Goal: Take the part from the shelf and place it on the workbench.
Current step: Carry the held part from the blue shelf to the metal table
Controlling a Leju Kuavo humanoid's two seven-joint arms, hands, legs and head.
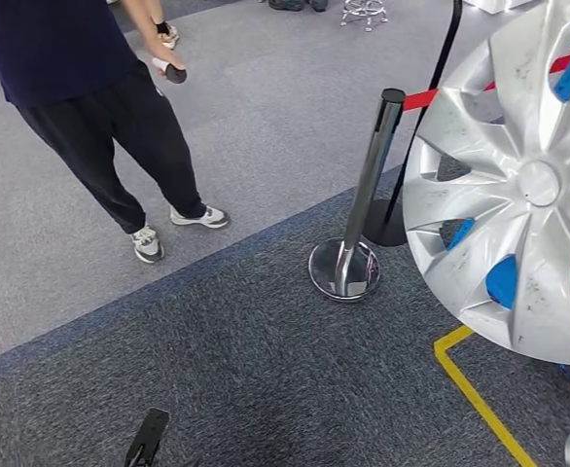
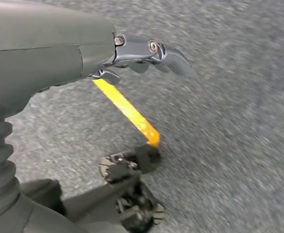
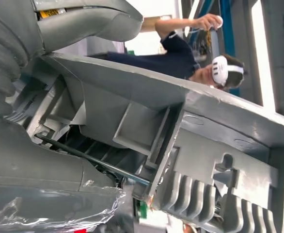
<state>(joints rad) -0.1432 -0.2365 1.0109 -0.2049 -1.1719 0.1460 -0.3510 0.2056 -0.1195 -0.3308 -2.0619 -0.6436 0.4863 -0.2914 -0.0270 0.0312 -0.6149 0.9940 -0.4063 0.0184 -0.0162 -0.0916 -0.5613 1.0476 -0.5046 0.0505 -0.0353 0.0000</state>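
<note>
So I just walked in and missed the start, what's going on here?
The robot is carrying a silver hubcap, held up on its right side; the right wrist view shows the right hand against the ribbed back of it. The left hand hangs over the grey carpet, holding nothing. A person with handheld controllers stands nearby, beside a barrier post. No workbench is in sight, so the part isn't placed yet.
</note>
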